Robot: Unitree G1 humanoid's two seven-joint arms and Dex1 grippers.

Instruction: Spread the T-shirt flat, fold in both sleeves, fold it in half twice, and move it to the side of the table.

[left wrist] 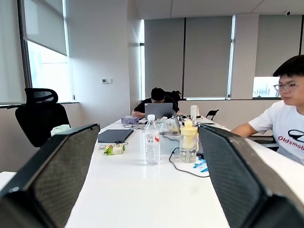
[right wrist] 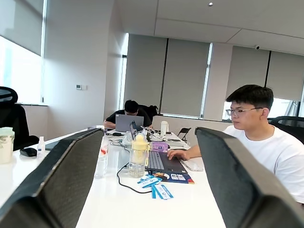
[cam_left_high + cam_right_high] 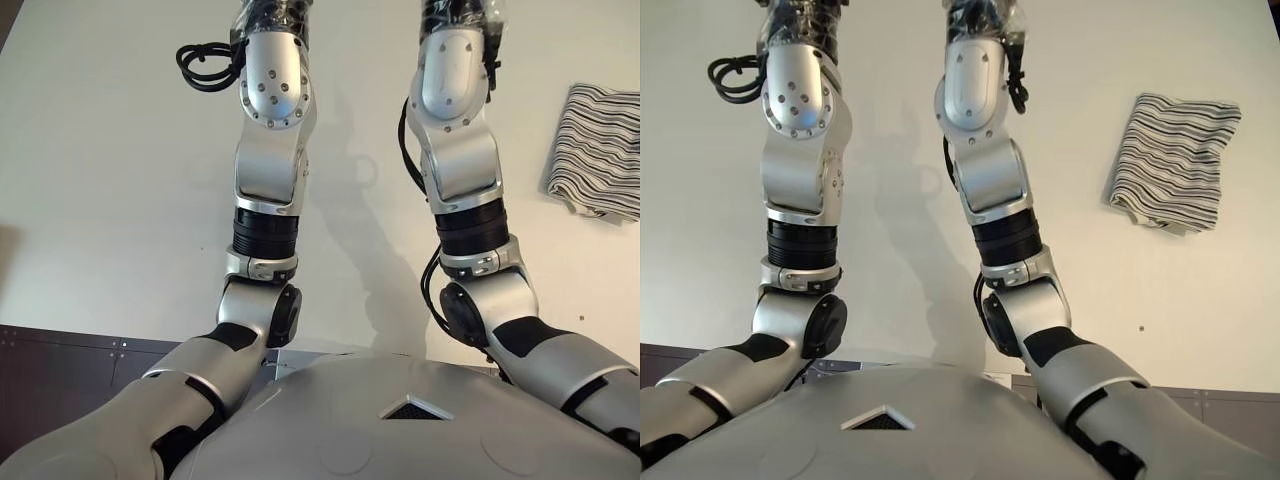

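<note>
Step in hand: judged to be the close of the task. The folding looks done and the shirt is already set at the side, so only clearing the arms is left.
How to do it well: the arms are best drawn back high and straight, with the right one kept off the folded stack so no layer is dragged. The folds should be checked before the task is counted finished. If a tidy-up is needed, the stack is better pressed from above than pinched at one edge.
Left gripper [image 1: 148, 127]: fingers spread wide. Nothing is held or touched. It is aimed level across the room.
Right gripper [image 2: 149, 130]: fingers likewise spread wide, with nothing between them and no contact seen.
Arms: the left arm [image 3: 270, 150] and right arm [image 3: 460, 150] are stretched forward side by side over the tabletop.
T-shirt [image 3: 1175, 160]: striped, folded into a compact rectangle, lying flat. It is well apart from both arms, on the robot's right. One lower corner looks slightly rumpled.
Table [image 3: 120, 180]: white. The shirt rests near its right side.
Beyond: a clear water bottle [image 1: 152, 147] stands on a long white surface ahead.
</note>
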